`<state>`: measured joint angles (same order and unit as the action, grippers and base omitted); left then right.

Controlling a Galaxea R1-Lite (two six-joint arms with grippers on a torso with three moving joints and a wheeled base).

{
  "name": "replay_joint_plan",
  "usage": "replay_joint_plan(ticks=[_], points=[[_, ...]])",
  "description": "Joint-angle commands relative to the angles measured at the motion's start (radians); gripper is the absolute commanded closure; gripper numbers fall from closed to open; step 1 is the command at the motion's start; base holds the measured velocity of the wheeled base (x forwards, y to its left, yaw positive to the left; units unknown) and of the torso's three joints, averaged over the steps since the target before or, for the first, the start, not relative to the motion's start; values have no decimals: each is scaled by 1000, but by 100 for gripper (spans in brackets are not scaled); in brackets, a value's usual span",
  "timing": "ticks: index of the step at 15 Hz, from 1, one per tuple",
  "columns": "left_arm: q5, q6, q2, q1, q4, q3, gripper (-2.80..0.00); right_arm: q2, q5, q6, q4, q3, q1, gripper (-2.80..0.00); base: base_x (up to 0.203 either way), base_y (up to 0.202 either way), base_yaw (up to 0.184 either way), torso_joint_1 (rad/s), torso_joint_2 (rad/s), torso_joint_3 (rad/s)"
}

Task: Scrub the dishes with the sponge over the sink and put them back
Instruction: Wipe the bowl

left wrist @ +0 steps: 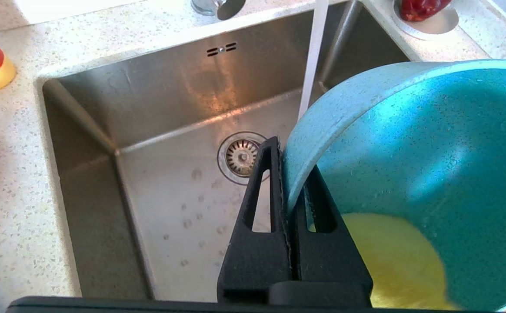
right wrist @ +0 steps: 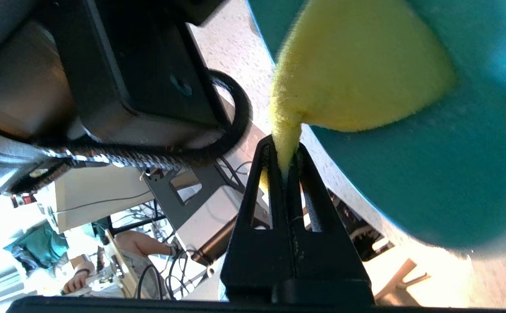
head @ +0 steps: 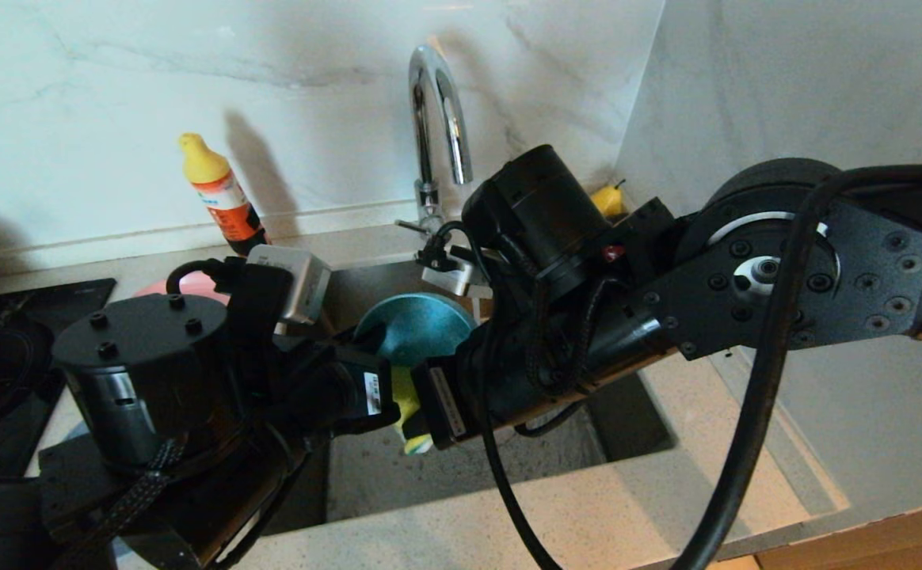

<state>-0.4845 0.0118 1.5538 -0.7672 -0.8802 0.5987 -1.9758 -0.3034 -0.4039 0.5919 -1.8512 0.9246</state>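
My left gripper (left wrist: 288, 165) is shut on the rim of the small teal-blue bowl (left wrist: 431, 143), one finger outside the wall and one inside. It holds the bowl (head: 421, 324) tilted above the steel sink (left wrist: 170, 182), near the drain strainer (left wrist: 241, 156). My right gripper (right wrist: 285, 152) is shut on a pinched edge of the yellow sponge (right wrist: 357, 69). The sponge (left wrist: 392, 256) presses against the bowl's inner face (right wrist: 409, 174). In the head view both arms meet over the sink (head: 398, 475) and hide most of the sponge (head: 407, 408). A pink plate (head: 192, 286) shows behind the left arm.
The chrome tap (head: 433, 103) arches over the sink's back edge. An orange bottle with a yellow cap (head: 219, 194) stands at the back left. A yellow pear (head: 607, 199) sits at the back right. A black hob (head: 1, 348) lies at the far left. Speckled countertop (head: 588, 514) borders the sink.
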Motion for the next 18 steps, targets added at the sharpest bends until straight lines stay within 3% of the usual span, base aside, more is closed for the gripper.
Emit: replay_joint_plan(ticks=[1, 7, 18], points=[[-4, 0, 5, 0, -5, 3, 0, 27, -2, -20, 34, -7, -33, 0, 0, 0, 0, 0, 0, 0], [-3, 0, 6, 0, -5, 10, 0, 88, -19, -29, 86, -8, -88, 0, 0, 0, 0, 0, 0, 0], [-2, -3, 11, 0, -5, -13, 0, 96, -20, -29, 63, -77, -136, 0, 0, 0, 0, 0, 0, 0]])
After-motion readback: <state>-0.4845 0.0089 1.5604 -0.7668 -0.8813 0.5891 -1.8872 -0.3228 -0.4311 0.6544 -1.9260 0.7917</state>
